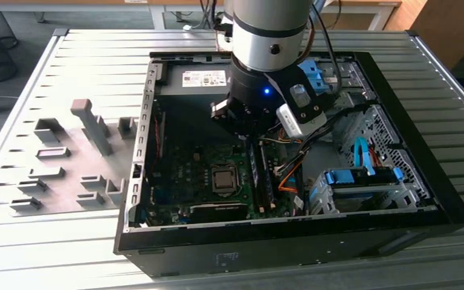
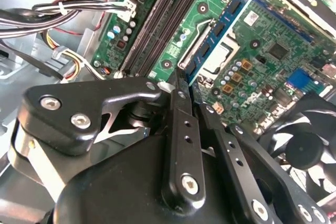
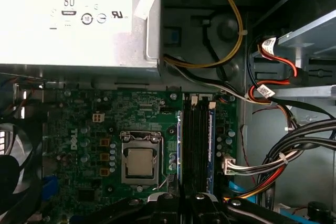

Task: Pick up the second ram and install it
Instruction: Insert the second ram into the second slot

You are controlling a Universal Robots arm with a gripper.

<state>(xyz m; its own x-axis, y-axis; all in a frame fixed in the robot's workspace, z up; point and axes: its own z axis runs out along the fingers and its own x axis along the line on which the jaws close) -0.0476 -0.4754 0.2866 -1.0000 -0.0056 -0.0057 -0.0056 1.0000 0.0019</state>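
- Grey holder blocks (image 1: 79, 151) stand in rows on the exterior view's left of the slatted metal bench (image 1: 55, 241). Open slats lie around them, and they are well apart from the arm.
- The open computer case (image 1: 296, 241) fills the bench's middle. Its side walls fence in the motherboard (image 1: 191, 181).
- The gripper (image 1: 244, 136) hangs low inside the case, over the board and just beside the processor socket (image 1: 225, 179).
- In the second wrist view the gripper (image 2: 184, 80) is pinching one end of the second ram (image 2: 218, 32).
- The stick stands on edge, with its long axis parallel to the long black slots (image 2: 157, 19). It sits between the socket and those slots.
- Whether its lower edge touches a slot cannot be told.
- On the exterior view's right, bundled cables (image 1: 292, 175) and a drive cage (image 1: 361, 181) crowd the space beside the slots.
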